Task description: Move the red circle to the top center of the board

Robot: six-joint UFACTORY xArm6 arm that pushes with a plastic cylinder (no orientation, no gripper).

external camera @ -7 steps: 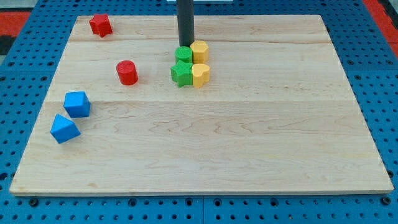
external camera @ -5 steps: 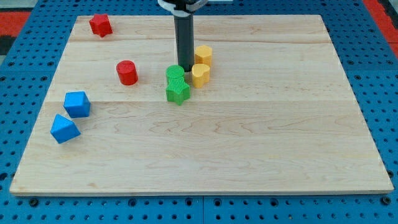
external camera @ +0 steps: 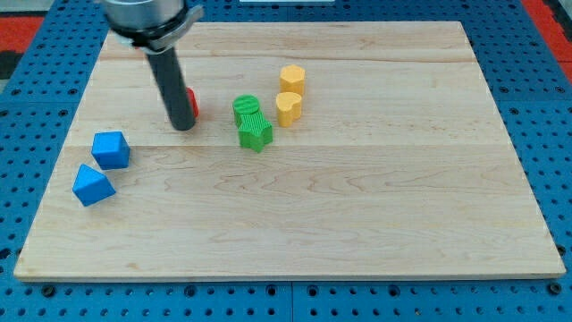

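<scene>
Red circle (external camera: pixel 191 104) is sitting on the bench (external camera: pixel 357 224), left of the green blocks (external camera: pixel 251 122), mostly hiding behind my rod. My tip (external camera: pixel 181 127) is resting just at its lower-left side, touching or nearly; no hand exists to open or close. Target lies up-right.

Two blue blocks (external camera: pixel 111 149) (external camera: pixel 93 184); two green (external camera: pixel 246 109) (external camera: pixel 256 133); two yellow (external camera: pixel 292 78) (external camera: pixel 288 108); two red (external camera: pixel 192 102)

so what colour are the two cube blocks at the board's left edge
Both cube blocks are blue, seen plainly in the camera view.
</scene>
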